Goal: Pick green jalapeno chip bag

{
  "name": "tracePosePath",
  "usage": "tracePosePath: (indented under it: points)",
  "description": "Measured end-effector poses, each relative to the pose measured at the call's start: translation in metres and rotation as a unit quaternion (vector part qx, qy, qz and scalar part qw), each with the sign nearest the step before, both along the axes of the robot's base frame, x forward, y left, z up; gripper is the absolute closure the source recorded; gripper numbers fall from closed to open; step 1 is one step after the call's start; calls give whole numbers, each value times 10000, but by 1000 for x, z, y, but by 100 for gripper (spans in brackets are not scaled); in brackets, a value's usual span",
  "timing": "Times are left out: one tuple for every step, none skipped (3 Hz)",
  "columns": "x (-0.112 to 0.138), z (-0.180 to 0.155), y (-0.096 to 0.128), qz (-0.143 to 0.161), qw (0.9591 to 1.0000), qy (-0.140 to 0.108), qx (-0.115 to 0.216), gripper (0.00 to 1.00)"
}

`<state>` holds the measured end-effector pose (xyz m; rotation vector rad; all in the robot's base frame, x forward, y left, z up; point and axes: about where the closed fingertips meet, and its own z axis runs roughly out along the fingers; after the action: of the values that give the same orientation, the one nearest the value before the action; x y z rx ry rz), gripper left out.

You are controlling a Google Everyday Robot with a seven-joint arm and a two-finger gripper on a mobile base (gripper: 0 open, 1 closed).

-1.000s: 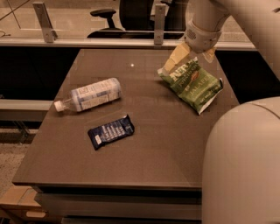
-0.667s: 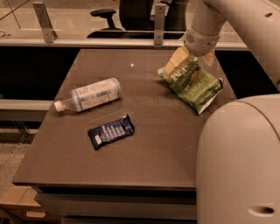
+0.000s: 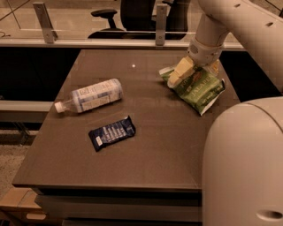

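The green jalapeno chip bag [image 3: 196, 87] lies on the right part of the brown table [image 3: 146, 163], crinkly, with white lettering. My gripper [image 3: 197, 70] hangs from the cream arm [image 3: 221, 26] and is down on the bag's far end. It is open. One finger [image 3: 178, 73] rests at the bag's left edge and the other [image 3: 215, 66] shows at its right, so the bag's top sits between them. The bag rests on the table.
A clear bottle with a white label [image 3: 90, 96] lies on its side at the left. A small dark blue wrapper [image 3: 112, 132] lies near the middle front. A large cream part of the robot [image 3: 243, 167] blocks the lower right. A rail and office chair [image 3: 132, 13] stand behind.
My gripper has come a little lower onto the bag's far end. The bag, bottle and wrapper have stayed in place.
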<state>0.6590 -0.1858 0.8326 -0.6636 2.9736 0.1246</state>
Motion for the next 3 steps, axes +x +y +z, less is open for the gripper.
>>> tracePosePath:
  points:
    - [-16,-8,-9,-71,9999,49,52,18]
    - [-31,-9,-10,4,9998,46,207,42]
    - [-40,-6,-7,133,9993,8,341,65]
